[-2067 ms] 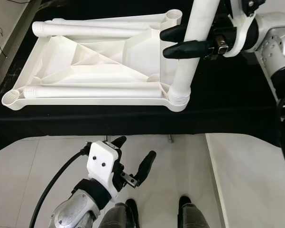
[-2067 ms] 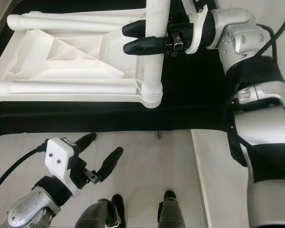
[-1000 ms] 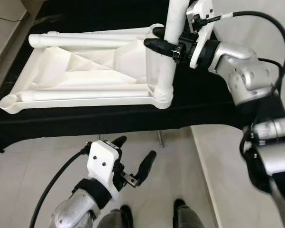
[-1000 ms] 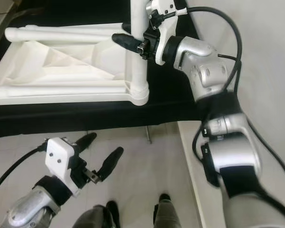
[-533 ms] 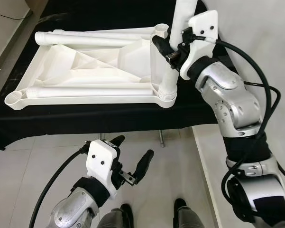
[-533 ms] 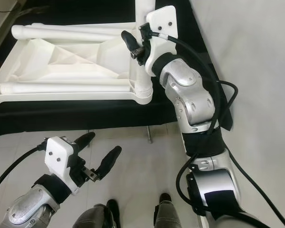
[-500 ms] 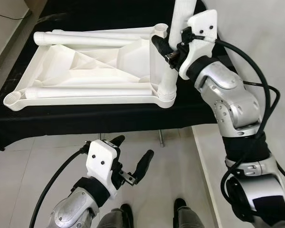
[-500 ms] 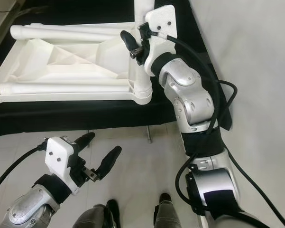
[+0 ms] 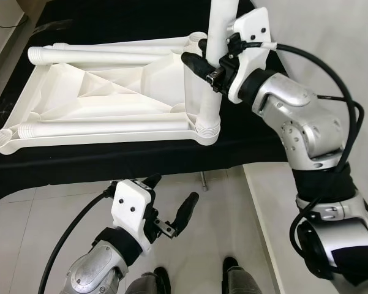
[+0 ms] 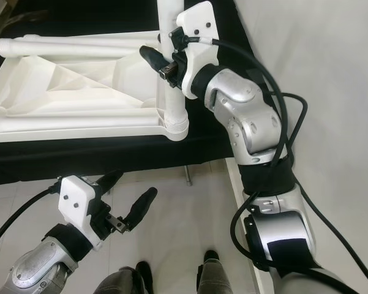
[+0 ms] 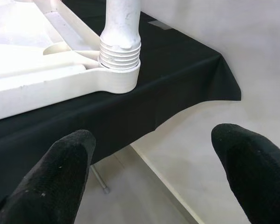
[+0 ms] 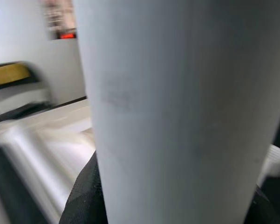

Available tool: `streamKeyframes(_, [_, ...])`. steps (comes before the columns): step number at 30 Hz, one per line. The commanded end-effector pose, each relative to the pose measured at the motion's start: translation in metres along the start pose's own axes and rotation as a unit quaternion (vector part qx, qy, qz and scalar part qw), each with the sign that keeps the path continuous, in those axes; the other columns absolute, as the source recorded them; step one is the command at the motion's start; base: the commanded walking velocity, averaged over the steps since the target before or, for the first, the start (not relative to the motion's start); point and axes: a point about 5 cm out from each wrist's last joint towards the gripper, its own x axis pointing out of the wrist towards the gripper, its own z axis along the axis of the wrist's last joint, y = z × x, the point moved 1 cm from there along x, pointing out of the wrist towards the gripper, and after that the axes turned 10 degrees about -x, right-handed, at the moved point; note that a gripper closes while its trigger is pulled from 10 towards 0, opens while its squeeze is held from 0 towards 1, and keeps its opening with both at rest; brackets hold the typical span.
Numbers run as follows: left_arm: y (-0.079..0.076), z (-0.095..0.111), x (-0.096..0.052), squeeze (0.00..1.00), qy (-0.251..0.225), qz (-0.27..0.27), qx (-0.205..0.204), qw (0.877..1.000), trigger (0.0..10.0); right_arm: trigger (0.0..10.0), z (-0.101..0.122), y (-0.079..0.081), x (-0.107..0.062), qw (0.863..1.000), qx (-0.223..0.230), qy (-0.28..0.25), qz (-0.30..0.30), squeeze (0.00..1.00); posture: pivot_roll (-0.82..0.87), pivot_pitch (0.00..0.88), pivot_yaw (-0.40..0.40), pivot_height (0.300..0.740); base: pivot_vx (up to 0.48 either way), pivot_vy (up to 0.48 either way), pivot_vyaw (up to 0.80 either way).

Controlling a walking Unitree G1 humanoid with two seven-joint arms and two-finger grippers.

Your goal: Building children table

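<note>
The leg (image 9: 213,73) is held upright by the right end effector (image 9: 203,66), its threaded foot in the tabletop's (image 9: 98,98) corner socket. The left end effector (image 9: 171,199) hangs wide open, well below.

Bare floor (image 9: 61,202) lies open below; the upright leg (image 9: 213,67) blocks the tabletop's (image 9: 98,92) corner.

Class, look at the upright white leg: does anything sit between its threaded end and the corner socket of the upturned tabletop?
Nothing visible does. The leg, held by the right gripper, already stands in the corner socket of the tabletop, threads showing at the rim.
</note>
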Motion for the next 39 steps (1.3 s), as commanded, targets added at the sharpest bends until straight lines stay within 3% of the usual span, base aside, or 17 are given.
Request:
streamKeyframes(1, [0.001, -0.007, -0.001, 0.0, 0.013, 0.002, -0.001, 1.0, 10.0, 10.0, -0.048, 0.029, -0.002, 0.986, 0.06, 0.063, 0.139, 0.0, -0.04, 0.323, 0.081, 0.74, 0.0, 0.0, 0.0])
streamKeyframes(4, [0.001, -0.007, -0.001, 0.0, 0.013, 0.002, -0.001, 1.0, 10.0, 10.0, -0.048, 0.029, -0.002, 0.986, 0.06, 0.063, 0.139, 0.0, -0.04, 0.323, 0.081, 0.74, 0.0, 0.0, 0.0])
streamKeyframes(10, [0.0, -0.006, 0.0, 0.0, 0.011, 0.002, -0.002, 1.0, 10.0, 10.0, -0.041, 0.021, 0.0, 0.973, 0.094, 0.017, 0.212, 0.0, -0.03, 0.332, 0.085, 0.74, 0.0, 0.0, 0.0])
streamKeyframes(23, [0.0, -0.005, -0.001, 0.0, 0.008, 0.004, -0.003, 1.0, 10.0, 10.0, -0.045, 0.009, 0.012, 0.973, 0.09, 0.03, 0.209, 0.0, -0.03, 0.341, 0.08, 0.74, 0.0, 0.0, 0.0])
streamKeyframes(29, [0.0, -0.005, -0.001, 0.0, 0.007, 0.005, -0.004, 1.0, 10.0, 10.0, -0.034, 0.007, 0.004, 0.956, 0.117, -0.016, 0.269, 0.0, -0.03, 0.343, 0.085, 0.74, 0.0, 0.0, 0.0])
streamKeyframes(39, [0.0, -0.005, 0.0, 0.0, 0.007, 0.005, -0.005, 1.0, 10.0, 10.0, -0.045, -0.008, 0.02, 0.971, 0.139, 0.051, 0.186, 0.0, -0.04, 0.345, 0.083, 0.74, 0.0, 0.0, 0.0])
